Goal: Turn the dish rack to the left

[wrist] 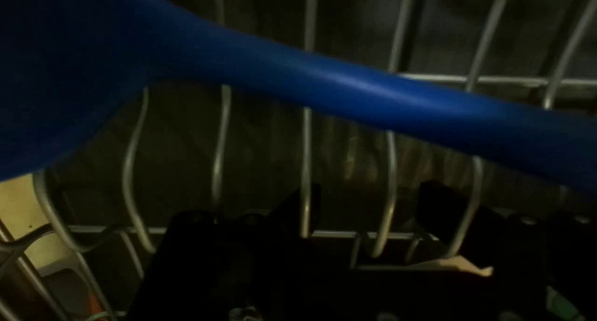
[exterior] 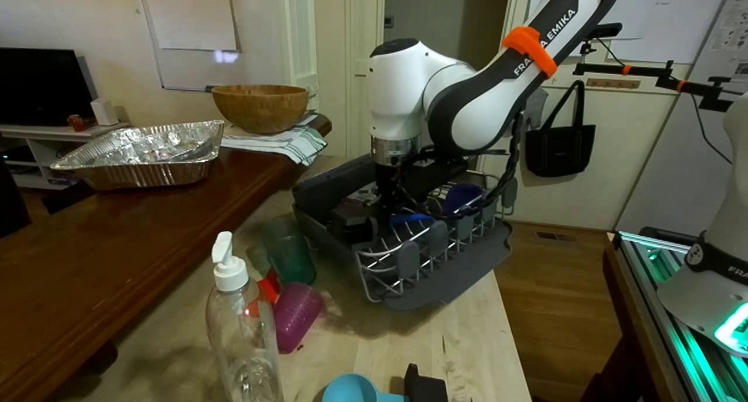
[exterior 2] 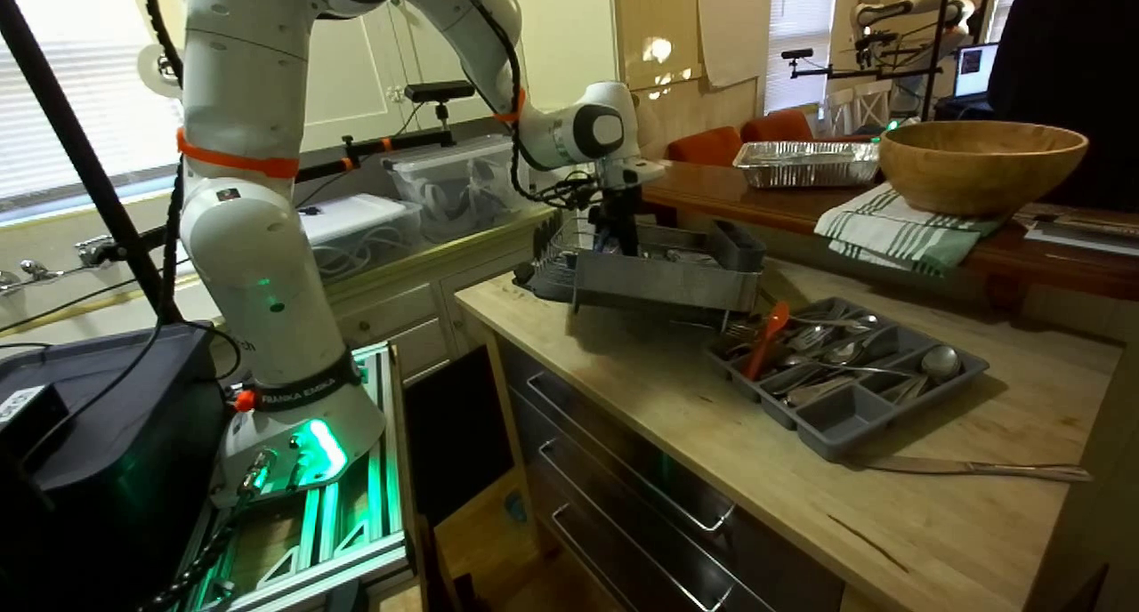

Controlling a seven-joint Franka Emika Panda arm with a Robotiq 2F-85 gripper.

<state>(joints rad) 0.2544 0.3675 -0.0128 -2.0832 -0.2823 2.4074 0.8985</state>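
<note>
The dish rack (exterior 2: 663,278) sits on the pale wooden counter (exterior: 467,343), slanted against the counter's edge in both exterior views. Whether that slant is already part of the turn or just how it starts, I can't say from here.

The gripper (wrist: 368,190) is down inside it, among the wire tines (wrist: 392,171). Its jaws look parted, with a tine in the gap between them; it's dark down there, and I can't make out whether they pinch anything. In the wrist view a blue utensil (wrist: 354,85) lies across the tines close by.

So I'd count reaching into the rack as done; whether it's caught yet, I can't tell. Left to do after that, in my judgement: swing the rack leftward, let go, then lift out.

Just beside the rack are a green tumbler (exterior: 290,253) and a purple tumbler (exterior: 297,317); I can't tell whether the green one touches it. They'd be the likeliest to get knocked. Near it on another side is the grey cutlery tray (exterior 2: 850,412). The clear pump bottle (exterior: 242,332) is beyond the tumblers, and the foil tray (exterior: 146,174) is well apart, on the brown bar (exterior: 117,238).
</note>
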